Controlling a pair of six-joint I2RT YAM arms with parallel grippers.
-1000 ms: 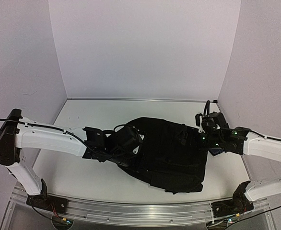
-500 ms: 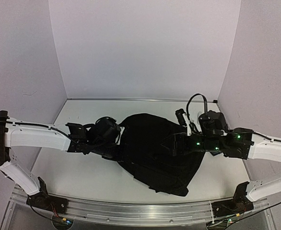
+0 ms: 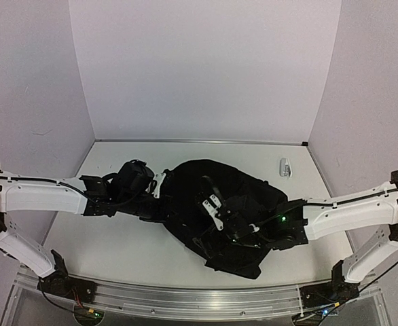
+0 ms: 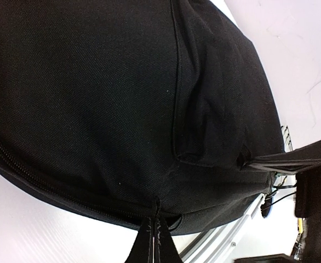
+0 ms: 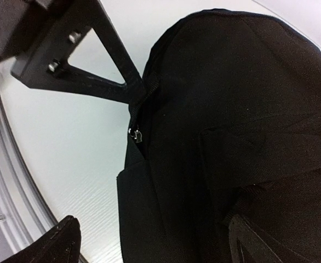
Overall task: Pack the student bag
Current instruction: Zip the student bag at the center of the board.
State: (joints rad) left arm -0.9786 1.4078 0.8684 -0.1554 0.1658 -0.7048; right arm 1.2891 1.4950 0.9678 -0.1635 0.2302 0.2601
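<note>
Black fabric across the middle of the white table (image 3: 117, 238) from overhead: student bag (image 3: 246, 190), slumped flat, with its long axis from far left to near right. Pinched at its left edge by the left gripper (image 3: 159, 187), shut tight on the fabric. Crossed from the right by the right gripper (image 3: 214, 207), directly over the bag's middle and so the nearer of the two to its body. Off to the far right, well apart from the bag, a small grey object (image 3: 284, 167), too small to identify. From the left wrist: bag filling nearly the whole view, zipper track (image 4: 34, 172) along the lower edge, fingertips (image 4: 152, 244) clamped together on the seam just beside it at bottom centre; at the right, a dark wedge (image 4: 297, 158) touching the fabric, probably a finger of the other arm. From the right wrist: own fingers (image 5: 53, 244) spread wide at the bottom corners, bag below and between them, nothing gripped; contact with the cloth not clear. Ahead and to the left, zipper pull (image 5: 136, 135) on the bag's edge, just below the pinch point of the other arm. Zipper apparently closed, so probably opening first: pull within short reach, no obstacle in between.
</note>
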